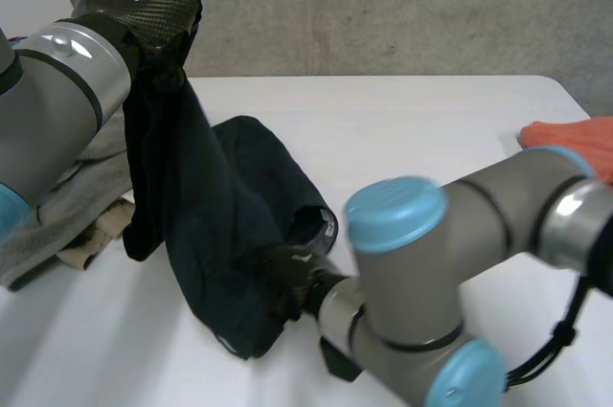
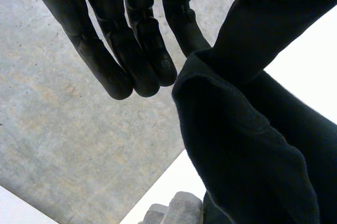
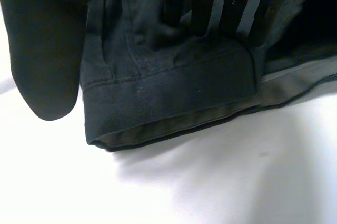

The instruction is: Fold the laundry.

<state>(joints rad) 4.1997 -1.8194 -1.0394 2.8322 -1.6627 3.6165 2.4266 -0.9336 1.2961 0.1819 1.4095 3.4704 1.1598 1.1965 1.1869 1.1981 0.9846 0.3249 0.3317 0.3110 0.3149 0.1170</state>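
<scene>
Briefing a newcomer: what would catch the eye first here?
A dark garment hangs from the raised left hand at the far left, and its lower part lies on the white table. The right hand is at the garment's hem, near the table's front. An orange cloth lies at the table's right edge, and a grey pile lies beside the left arm.

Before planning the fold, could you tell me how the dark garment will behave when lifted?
Probably floppy: the garment hangs limp from the left hand, trailing onto the table. Its stitched hem looks thicker, so likely slightly stiffer there.
</scene>
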